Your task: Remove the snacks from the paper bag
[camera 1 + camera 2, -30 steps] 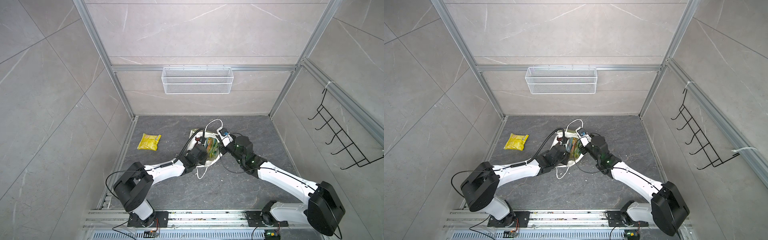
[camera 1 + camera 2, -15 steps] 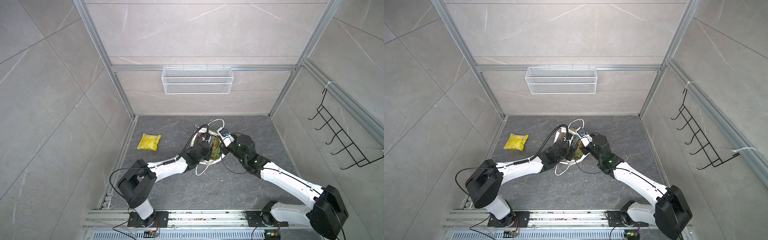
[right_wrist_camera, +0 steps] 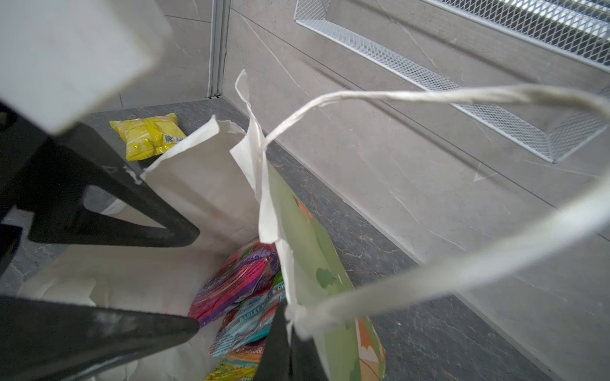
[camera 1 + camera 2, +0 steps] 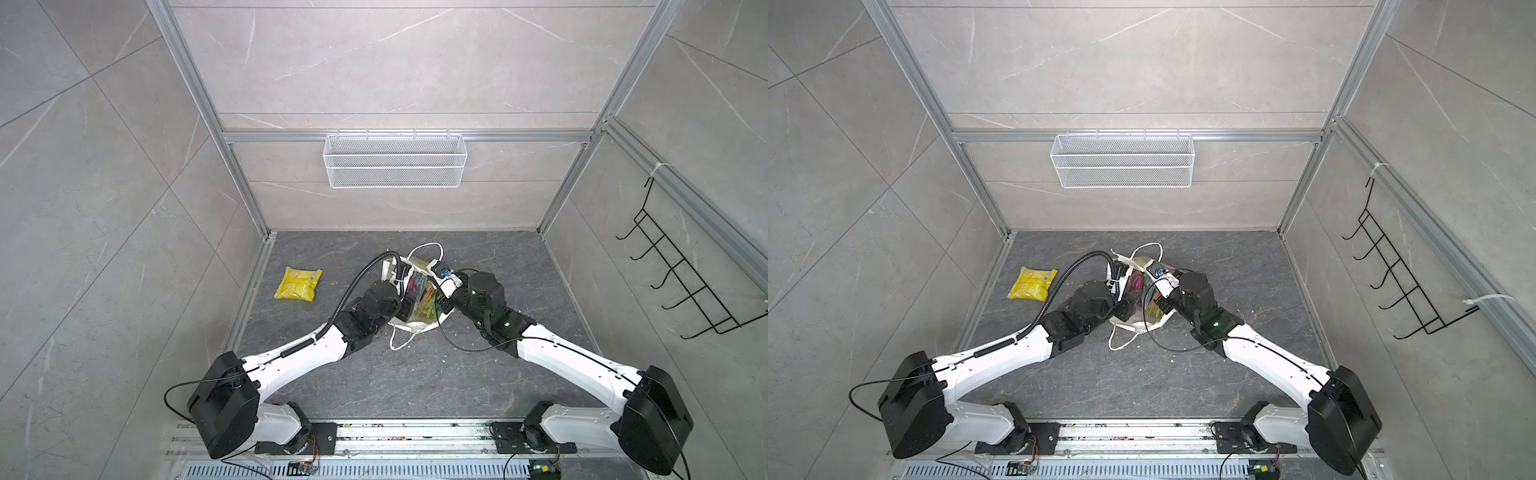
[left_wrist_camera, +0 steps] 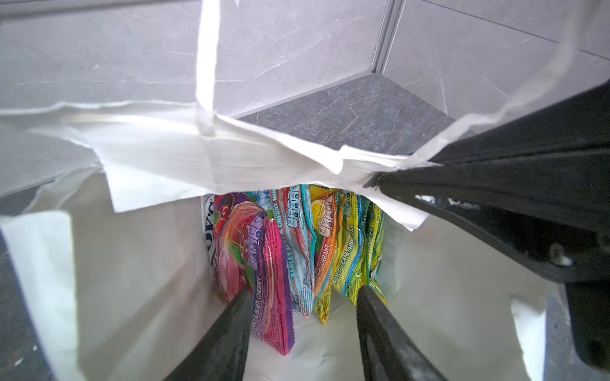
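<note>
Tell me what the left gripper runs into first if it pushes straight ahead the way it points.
Most likely the purple packet: the open left gripper is aimed into the paper bag, and that packet's end lies nearest, between its fingers. Depth is hard to judge.

Both top views: even, diffuse light, bright throughout; the arms [image 4: 299, 357] cast only faint, soft-edged shadows on the grey floor [image 4: 415, 374]; wide-angle perspective splays the walls [image 4: 104, 208]. Wrist views: the left gripper [image 5: 302, 289] and the cord handle [image 3: 462, 273], close to the lens, blur; the paper bag [image 5: 138, 264] interior glows pale; the packets [image 5: 274, 264] carry glossy highlights.
</note>
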Robot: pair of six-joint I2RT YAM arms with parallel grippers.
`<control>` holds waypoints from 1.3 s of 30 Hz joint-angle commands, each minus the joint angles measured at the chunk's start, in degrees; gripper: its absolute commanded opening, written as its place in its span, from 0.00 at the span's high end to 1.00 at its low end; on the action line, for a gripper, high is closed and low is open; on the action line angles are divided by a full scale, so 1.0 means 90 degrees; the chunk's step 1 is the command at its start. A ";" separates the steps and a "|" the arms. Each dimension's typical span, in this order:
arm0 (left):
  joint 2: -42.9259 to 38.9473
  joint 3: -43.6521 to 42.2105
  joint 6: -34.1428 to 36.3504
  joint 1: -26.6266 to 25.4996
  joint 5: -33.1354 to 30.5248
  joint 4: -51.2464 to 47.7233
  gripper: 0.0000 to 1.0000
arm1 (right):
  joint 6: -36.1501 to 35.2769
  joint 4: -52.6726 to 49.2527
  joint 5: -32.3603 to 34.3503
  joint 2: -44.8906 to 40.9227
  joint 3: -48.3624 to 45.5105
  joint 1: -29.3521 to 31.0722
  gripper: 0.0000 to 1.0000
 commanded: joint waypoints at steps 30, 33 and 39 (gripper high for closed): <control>0.2244 0.1237 0.0196 0.0051 -0.0922 -0.0220 0.64 | 0.0031 0.0475 0.0034 -0.0194 -0.0296 0.0118 1.00; 0.2312 0.1216 0.0212 0.0052 -0.0933 -0.0157 0.68 | 0.0041 0.0503 0.0079 -0.0220 -0.0320 0.0119 1.00; 0.2355 0.1055 0.0029 0.0114 -0.0897 0.0001 0.79 | 0.0093 0.0601 0.0166 -0.0279 -0.0324 0.0117 1.00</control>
